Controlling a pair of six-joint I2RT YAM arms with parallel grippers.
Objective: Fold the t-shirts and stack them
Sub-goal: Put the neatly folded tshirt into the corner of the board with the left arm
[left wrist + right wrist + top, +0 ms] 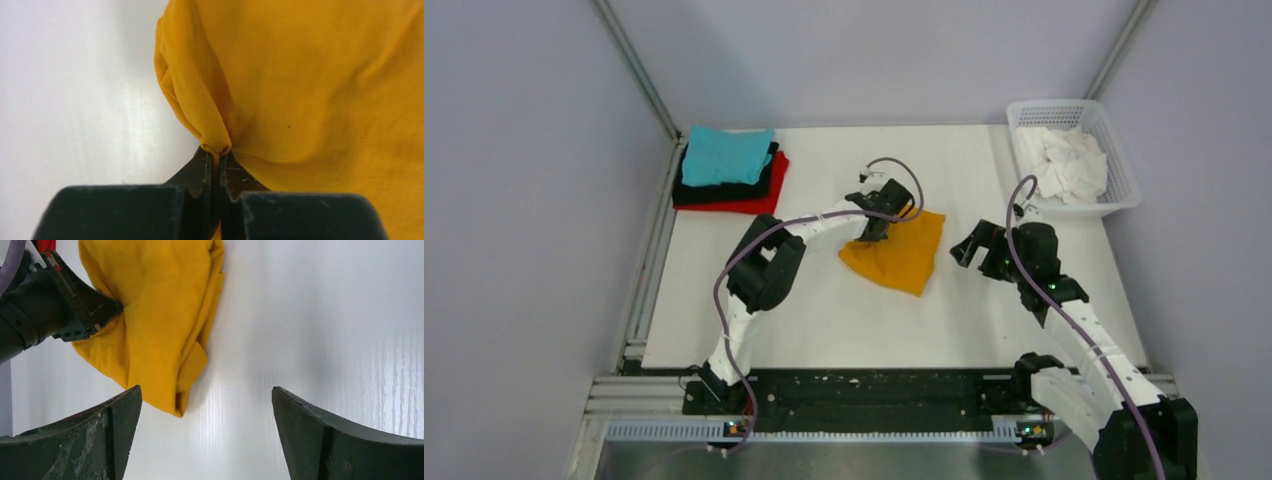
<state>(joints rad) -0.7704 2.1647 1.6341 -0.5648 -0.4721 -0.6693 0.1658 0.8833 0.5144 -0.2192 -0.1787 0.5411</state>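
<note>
The mustard-orange t-shirt [901, 252] lies folded in the middle of the table. It also shows in the left wrist view [310, 85] and the right wrist view [155, 315]. My left gripper [874, 232] is shut on a pinched fold at the shirt's left edge; the cloth sits between the fingertips [206, 167]. My right gripper [971, 252] is open and empty, to the right of the shirt, apart from it. A stack of folded t-shirts stands at the back left: teal [724, 155] on top, black [724, 189] under it, red [759, 203] at the bottom.
A white plastic basket [1126, 180] with white cloths [1064, 165] in it stands at the back right. A metal rail [649, 270] runs along the table's left edge.
</note>
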